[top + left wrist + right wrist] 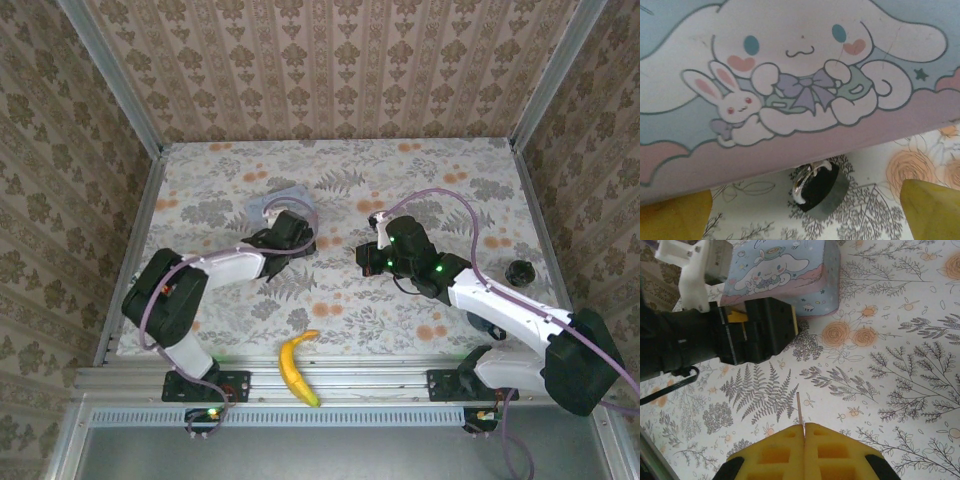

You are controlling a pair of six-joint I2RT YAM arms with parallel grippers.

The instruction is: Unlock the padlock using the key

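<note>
The small black padlock (pixel 819 192) lies on the table with its silvery shackle (pixel 804 181) against the lower edge of the pale blue cartoon tin (pixel 800 75). My left gripper (pixel 805 217) is open, one yellow finger (pixel 675 217) on each side of the padlock and well apart from it. My right gripper (pixel 804 426) is shut on the key (pixel 799 409), whose thin blade sticks out from between the pads. It hovers over the floral cloth, pointing toward the left gripper (pixel 757 332) and the tin (pixel 785 275). From above, the left gripper (pixel 290 236) and right gripper (pixel 374 256) face each other.
A banana (pixel 297 366) lies near the front edge between the arm bases. A small dark round object (pixel 520 272) sits at the right side. The tin (pixel 283 205) lies just behind the left gripper. Patterned walls enclose the table (pixel 340 310) on three sides.
</note>
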